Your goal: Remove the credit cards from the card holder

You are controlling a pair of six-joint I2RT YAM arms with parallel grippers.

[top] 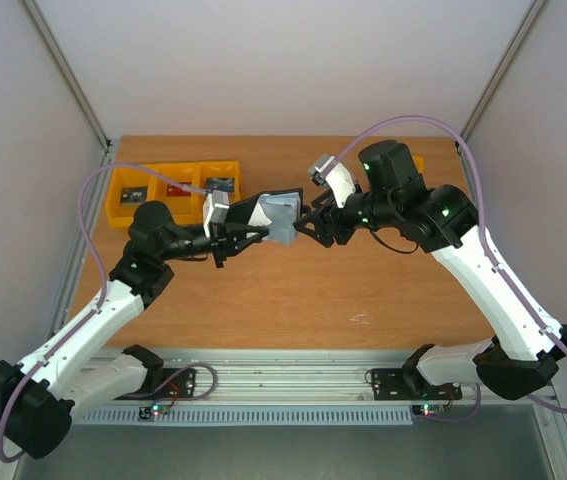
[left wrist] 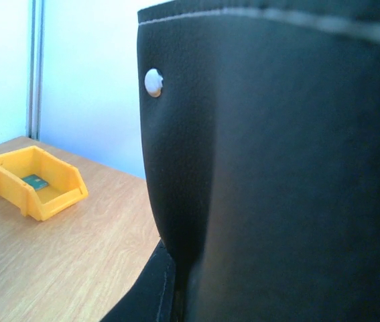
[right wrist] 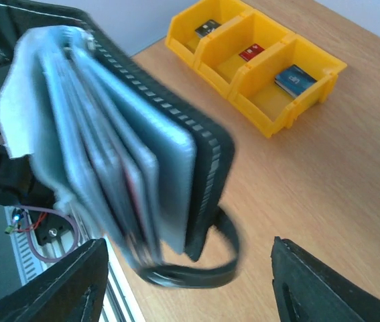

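Hanging above the wooden table (top: 293, 300), the flat black and grey-blue fold-over card holder (top: 275, 214) is clamped in the left gripper (top: 246, 228). It is found just ahead of the right gripper (top: 308, 222), whose fingers (right wrist: 62, 288) are spread apart.

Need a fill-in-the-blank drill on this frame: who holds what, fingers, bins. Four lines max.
1. The left gripper holds the ___ up above the table.
2. The right gripper has its fingers ___, gripping nothing.
3. The yellow bins in the right wrist view form a row of ___ compartments.
4. The card holder is grey-blue inside and ___ outside.

Missing words: card holder; open; three; black.
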